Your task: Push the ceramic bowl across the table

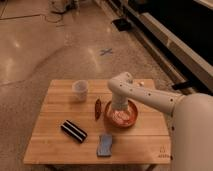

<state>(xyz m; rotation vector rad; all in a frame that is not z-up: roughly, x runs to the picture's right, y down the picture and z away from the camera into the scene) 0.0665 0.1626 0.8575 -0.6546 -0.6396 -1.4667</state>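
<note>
The ceramic bowl (121, 118), orange-red with pale marks inside, sits on the light wooden table (54, 111), right of centre. My white arm reaches in from the right and bends down over it. My gripper (119, 112) is down inside the bowl, against its inner surface, and the wrist hides its tip. The bowl's left rim is close to a small red-brown item (98, 108).
A small white cup (80, 90) stands at the back left. A black striped bar (74, 130) lies front left and a blue sponge (105, 145) near the front edge. A dark logo mark (163, 153) is at the front right corner. Polished floor surrounds the table.
</note>
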